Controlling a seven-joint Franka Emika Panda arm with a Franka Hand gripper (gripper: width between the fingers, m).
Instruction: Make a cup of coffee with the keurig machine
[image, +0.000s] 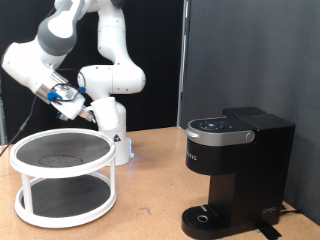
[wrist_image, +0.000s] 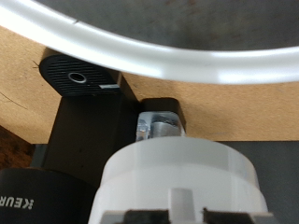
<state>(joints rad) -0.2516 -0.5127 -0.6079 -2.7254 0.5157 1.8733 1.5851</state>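
Note:
The black keurig machine (image: 236, 168) stands on the wooden table at the exterior view's right, with its lid down. My gripper (image: 71, 98) hangs in the air above the far edge of the white tray stand, well to the left of the machine. In the wrist view my gripper (wrist_image: 159, 122) shows as two fingers closed on the handle of a white cup. Past them lies the keurig machine (wrist_image: 82, 131) with its round drip base. The white cup shows in both views.
A white round two-tier tray stand (image: 60, 161) fills the exterior view's lower left; its rim (wrist_image: 168, 52) arcs across the wrist view. The robot's base (image: 113, 125) stands behind it. A dark curtain backs the table.

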